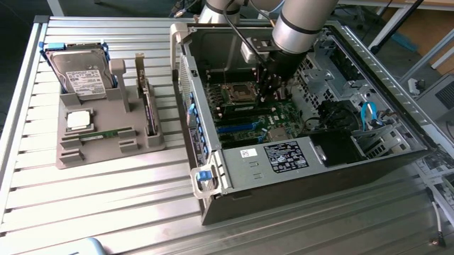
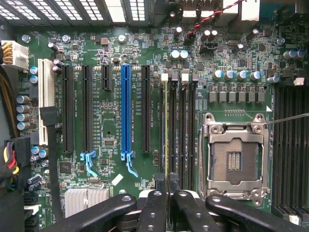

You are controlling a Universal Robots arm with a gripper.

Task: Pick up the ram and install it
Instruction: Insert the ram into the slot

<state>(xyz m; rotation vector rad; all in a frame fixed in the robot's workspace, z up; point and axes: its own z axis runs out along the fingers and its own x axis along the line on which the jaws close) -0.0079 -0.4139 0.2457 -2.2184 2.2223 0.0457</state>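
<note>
Outwardly first, exterior view. Noted open computer case [image 1: 234,196] on slatted metal desk [image 1: 106,207], side panel off, green motherboard [image 1: 280,119] exposed. Watched arm reaching down into case. Placed pincer [image 1: 267,96] low over board, just beside processor socket [image 1: 237,94], on socket's exterior-view right. Could not read jaws from this angle. Logged, well apart from socket and off to exterior view's left, outside case: grey tray [image 1: 106,156] carrying hard drive [image 1: 78,71], square silver processor chip [image 1: 78,119], upright expansion card [image 1: 148,114], and second stick [image 1: 106,134] of green memory standing on edge in its cradle.

Next, wrist view, looking straight down on board. Found pincer [image 2: 167,182] clenched on the ram [image 2: 166,128], with black fingers [image 2: 154,205] on either side of it. Saw ram edge-on, as thin pale line running lengthwise along memory slot bank [image 2: 181,130] just beside socket [image 2: 235,157], on slot farthest from socket, between socket and blue expansion slot [image 2: 125,111]. Marked white latches [image 2: 185,76] at far end of bank, with ram's far tip level with them. Cannot tell whether seated in slot or held just above it. Recorded socket as empty: metal frame around bare contact field. Counted further dark slots [image 2: 289,145] on socket's opposite side.
</note>
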